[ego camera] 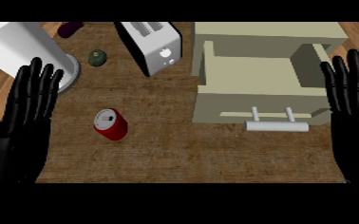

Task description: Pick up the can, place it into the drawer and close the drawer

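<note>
Two hands frame our head view: the left hand [28, 109] and right hand [344, 92] rest released, fingers straight, at the edges. We see the red can [111, 124] upright on the bench [175, 156], well apart from the pulled-out drawer [256, 78].

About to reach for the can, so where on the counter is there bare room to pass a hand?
Bare counter lies in front of the can, running right to below the drawer handle, and between can and drawer. The back left is crowded: toaster, white cylinder, a dark green item, a purple one.
</note>
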{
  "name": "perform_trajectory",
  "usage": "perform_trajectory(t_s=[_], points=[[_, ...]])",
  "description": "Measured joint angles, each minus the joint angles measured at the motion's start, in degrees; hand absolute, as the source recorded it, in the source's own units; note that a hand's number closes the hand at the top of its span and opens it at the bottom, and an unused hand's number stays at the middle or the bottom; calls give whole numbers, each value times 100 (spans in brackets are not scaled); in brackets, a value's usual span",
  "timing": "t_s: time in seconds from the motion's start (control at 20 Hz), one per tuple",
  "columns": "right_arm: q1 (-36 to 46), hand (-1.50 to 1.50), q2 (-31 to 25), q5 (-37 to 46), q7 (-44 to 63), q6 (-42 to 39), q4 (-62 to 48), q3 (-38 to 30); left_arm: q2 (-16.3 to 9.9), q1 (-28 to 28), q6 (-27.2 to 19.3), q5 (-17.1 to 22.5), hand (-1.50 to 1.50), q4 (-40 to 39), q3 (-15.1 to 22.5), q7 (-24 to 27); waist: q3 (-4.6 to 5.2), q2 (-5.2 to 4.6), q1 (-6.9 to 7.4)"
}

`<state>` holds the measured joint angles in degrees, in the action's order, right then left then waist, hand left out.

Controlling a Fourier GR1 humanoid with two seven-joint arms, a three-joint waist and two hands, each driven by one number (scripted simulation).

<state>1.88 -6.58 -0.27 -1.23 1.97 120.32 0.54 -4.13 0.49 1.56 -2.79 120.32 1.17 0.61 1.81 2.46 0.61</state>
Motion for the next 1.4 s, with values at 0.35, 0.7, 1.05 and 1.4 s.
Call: perform_trajectory(t_s=[0.35, 0.7, 1.05, 1.4], points=[[-215, -150, 45, -60, 303, -24, -28, 94, -680, 43, 1505, 1529, -150, -299, -84, 111, -137, -228, -113], [-887, -150, 64, -139, 1019, 281, -1, -371, -1809, 376, 2717, 2727, -150, -879, -681, -593, -171, -244, -108], [-1595, -150, -43, -649, 891, -106, 230, -911, -2540, 415, 3449, 3909, -150, -1113, -1530, -1085, -181, -235, -84], [-2015, -150, -144, -1166, 652, -639, 244, -1495, -2795, 519, 3624, 4751, -150, -1054, -2011, -1648, -183, -235, -72]])
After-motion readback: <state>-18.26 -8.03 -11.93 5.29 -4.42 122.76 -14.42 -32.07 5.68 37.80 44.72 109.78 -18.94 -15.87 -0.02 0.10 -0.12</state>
